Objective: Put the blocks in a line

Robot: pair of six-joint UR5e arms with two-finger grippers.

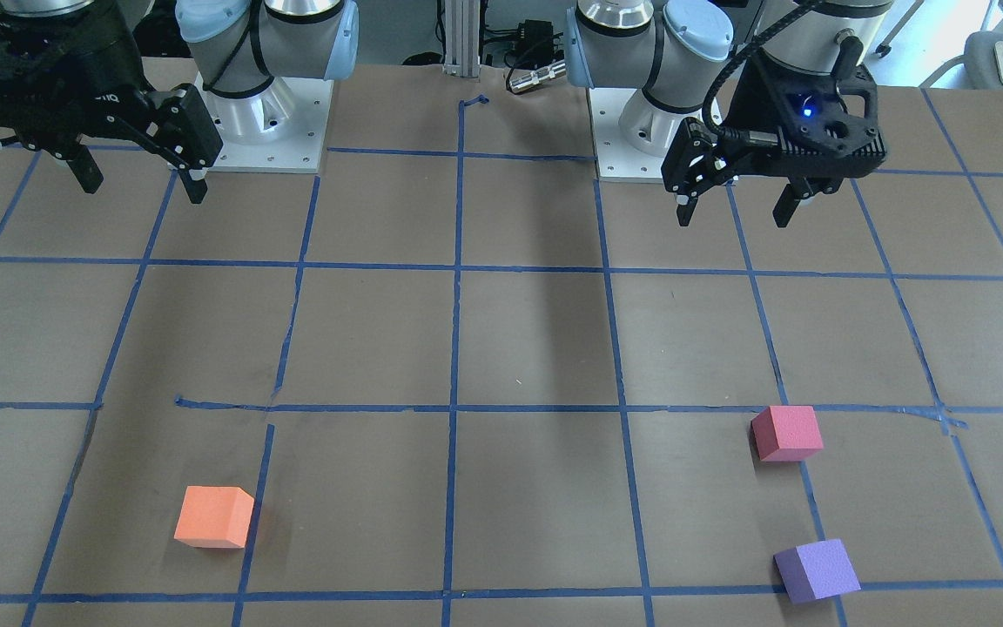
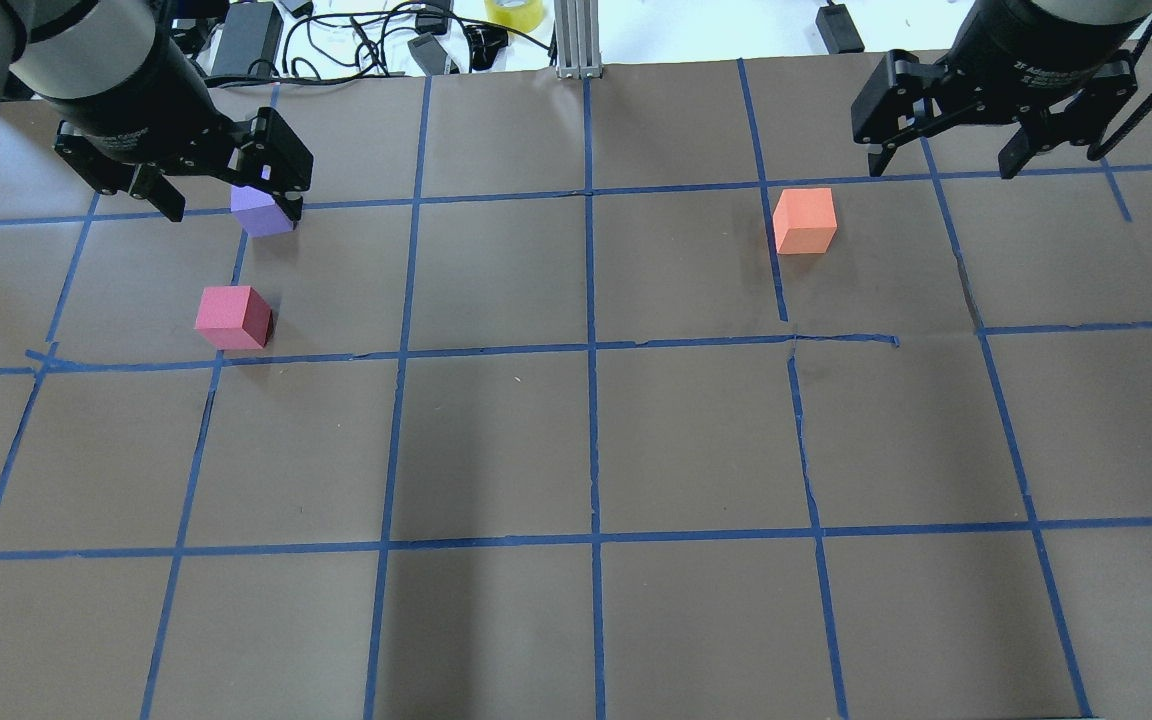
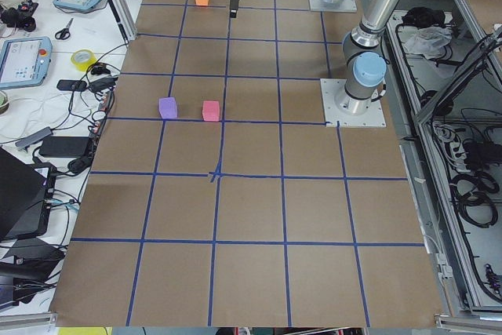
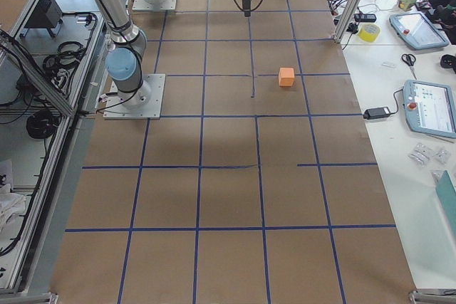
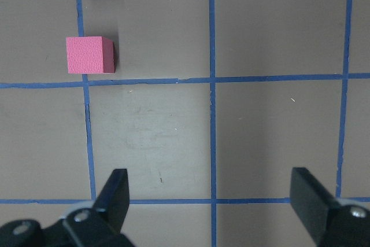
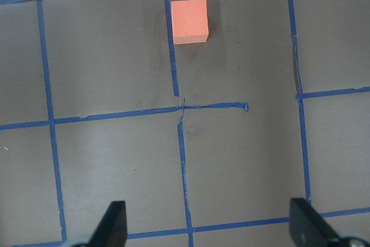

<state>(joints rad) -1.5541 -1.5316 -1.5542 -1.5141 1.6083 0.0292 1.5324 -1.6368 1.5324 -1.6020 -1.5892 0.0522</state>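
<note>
Three foam cubes lie apart on the brown table. The orange block (image 1: 214, 516) (image 2: 804, 221) (image 6: 189, 21) is alone on the robot's right side. The pinkish-red block (image 1: 786, 433) (image 2: 233, 317) (image 5: 89, 55) and the purple block (image 1: 817, 570) (image 2: 261, 214) lie near each other on the robot's left side. My left gripper (image 1: 735, 213) (image 5: 213, 201) is open and empty, raised above the table nearer the robot than those two blocks. My right gripper (image 1: 143, 187) (image 6: 209, 227) is open and empty, raised nearer the robot than the orange block.
Blue tape lines (image 2: 591, 350) divide the table into squares. The two arm bases (image 1: 271, 113) (image 1: 641, 122) stand at the robot's edge. Cables and a yellow tape roll (image 2: 514, 12) lie past the far edge. Tablets and tools lie on a side table (image 4: 427, 105).
</note>
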